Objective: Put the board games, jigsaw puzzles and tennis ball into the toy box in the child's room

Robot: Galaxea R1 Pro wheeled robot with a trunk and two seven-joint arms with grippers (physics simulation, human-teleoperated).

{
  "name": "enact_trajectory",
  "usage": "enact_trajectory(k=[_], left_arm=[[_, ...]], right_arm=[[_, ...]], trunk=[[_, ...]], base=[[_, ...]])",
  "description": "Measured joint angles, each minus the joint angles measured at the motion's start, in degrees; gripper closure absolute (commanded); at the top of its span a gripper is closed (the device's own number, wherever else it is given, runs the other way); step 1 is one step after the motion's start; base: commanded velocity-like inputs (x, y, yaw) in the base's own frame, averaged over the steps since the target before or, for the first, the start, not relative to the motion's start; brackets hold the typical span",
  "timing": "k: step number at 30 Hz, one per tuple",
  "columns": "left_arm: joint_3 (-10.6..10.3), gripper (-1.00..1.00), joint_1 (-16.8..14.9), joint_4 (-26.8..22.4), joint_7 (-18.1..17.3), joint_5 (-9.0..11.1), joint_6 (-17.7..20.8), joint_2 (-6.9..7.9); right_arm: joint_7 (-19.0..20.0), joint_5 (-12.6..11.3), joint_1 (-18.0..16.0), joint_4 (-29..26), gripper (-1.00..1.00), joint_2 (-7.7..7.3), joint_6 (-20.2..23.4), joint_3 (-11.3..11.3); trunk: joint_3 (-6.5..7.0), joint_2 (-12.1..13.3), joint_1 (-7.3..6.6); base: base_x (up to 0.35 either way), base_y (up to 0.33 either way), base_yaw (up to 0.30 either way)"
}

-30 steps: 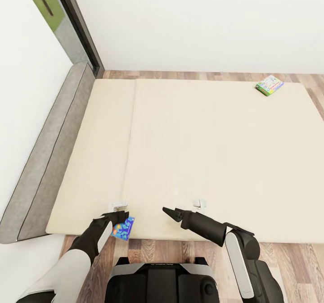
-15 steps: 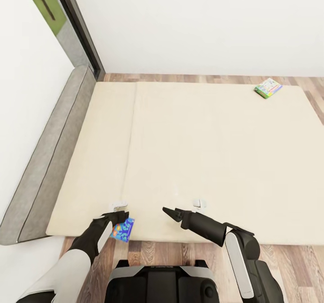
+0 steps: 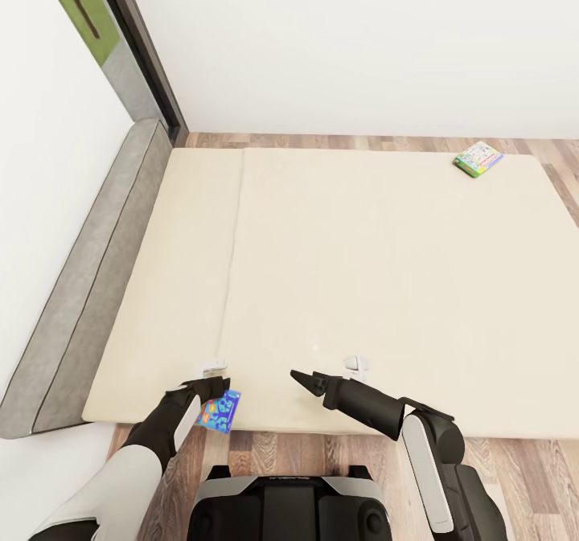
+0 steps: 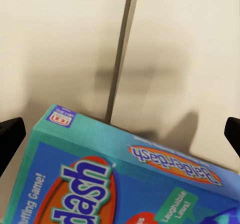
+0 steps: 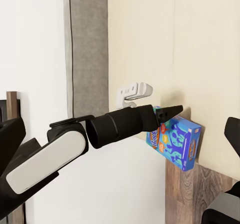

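A blue-purple board game (image 3: pixel 219 410) lies at the near edge of the bed (image 3: pixel 362 268), partly overhanging the floor. My left gripper (image 3: pixel 215 386) hovers just over it, open; in the left wrist view its fingertips (image 4: pixel 10 136) stand wide apart on either side of the game's cover (image 4: pixel 125 184). The right wrist view shows the left gripper (image 5: pixel 167 111) against the game (image 5: pixel 175 139). My right gripper (image 3: pixel 305 380) is open above the mattress, to the right of the game and pointing towards it. A green-edged board game (image 3: pixel 478 158) rests at the bed's far right corner.
A low grey headboard (image 3: pixel 88 268) runs along the bed's left side against a white wall. A dark door frame (image 3: pixel 141 51) stands at the far left corner. Wood floor (image 3: pixel 515 461) shows in front of the bed and beyond its far edge.
The whole view has shifted slightly, so the bed sits a little lower in the picture. Both arms and the blue-purple game hold the same places.
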Motion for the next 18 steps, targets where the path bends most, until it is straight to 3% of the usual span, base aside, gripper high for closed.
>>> enact_trajectory(k=[18], left_arm=[[0.45, -1.0, 0.02, 0.01, 0.05, 0.0, 0.13, -0.01]], right_arm=[[0.0, 0.08, 0.0, 0.0, -1.0, 0.0, 0.0, 0.03]], trunk=[[0.01, 0.0, 0.0]], base=[[0.0, 0.0, 0.0]])
